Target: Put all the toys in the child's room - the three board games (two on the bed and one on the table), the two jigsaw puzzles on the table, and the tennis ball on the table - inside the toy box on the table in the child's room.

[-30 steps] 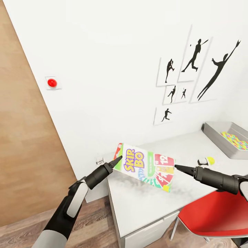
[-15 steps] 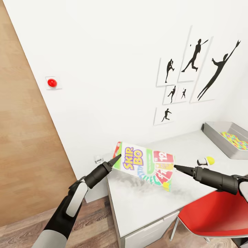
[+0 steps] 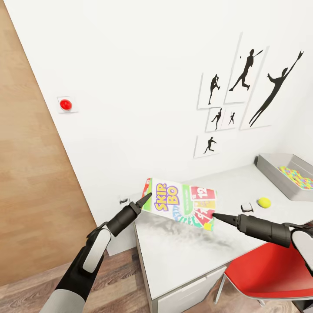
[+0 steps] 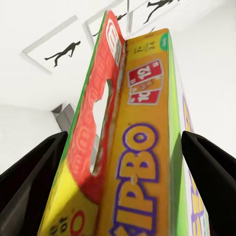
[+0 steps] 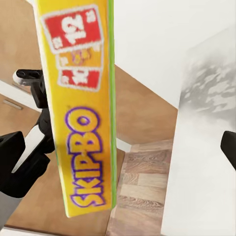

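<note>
Head view: the Skip-Bo board game (image 3: 182, 203) hangs above the surface (image 3: 187, 256), held between the left gripper's fingers, the right gripper (image 3: 216, 215) open at its other end; both jaws apart.

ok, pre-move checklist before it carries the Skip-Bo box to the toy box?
1. Skip-Bo box off the table: ok, it is held tilted above the surface, shadow beneath.
2. Left gripper on the box's near end: ok, the box sits between its open jaws in the left wrist view.
3. Right gripper contact: cannot tell; tip is at the box's corner.
4. Toy box reachable: ok, at the table's far right, open top.
5. Tennis ball in the path: not ok, it lies between the box and the toy box.
</note>
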### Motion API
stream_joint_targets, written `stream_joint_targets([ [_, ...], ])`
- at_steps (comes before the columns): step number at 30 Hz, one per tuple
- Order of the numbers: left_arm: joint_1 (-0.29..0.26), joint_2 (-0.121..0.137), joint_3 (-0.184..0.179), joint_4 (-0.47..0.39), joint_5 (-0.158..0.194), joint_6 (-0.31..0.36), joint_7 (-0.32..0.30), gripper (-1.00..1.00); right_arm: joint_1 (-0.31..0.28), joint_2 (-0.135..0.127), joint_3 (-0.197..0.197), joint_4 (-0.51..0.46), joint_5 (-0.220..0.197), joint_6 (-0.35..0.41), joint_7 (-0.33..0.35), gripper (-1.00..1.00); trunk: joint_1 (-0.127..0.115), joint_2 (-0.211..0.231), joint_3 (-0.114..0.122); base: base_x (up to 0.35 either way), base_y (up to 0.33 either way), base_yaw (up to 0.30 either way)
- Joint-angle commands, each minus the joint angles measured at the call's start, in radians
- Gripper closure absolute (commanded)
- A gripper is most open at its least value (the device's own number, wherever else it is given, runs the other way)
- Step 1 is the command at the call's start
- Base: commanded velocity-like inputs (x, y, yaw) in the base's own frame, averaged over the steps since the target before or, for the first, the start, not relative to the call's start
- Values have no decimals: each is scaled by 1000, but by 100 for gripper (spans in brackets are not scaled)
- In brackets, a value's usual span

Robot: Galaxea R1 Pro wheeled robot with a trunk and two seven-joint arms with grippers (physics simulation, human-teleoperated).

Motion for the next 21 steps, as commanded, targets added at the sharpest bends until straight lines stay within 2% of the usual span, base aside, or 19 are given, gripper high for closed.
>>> stream_joint_targets([
  [1,-1,0,0,0,10,9,1,100,-1,0,-1,0,5,5,6,-100,1,-2,-2,0,0,0],
  [21,-3,-2,-20,4,9,9,35,100,-4,2,8,0,10,5,1,-100,1,-2,-2,0,0,0],
])
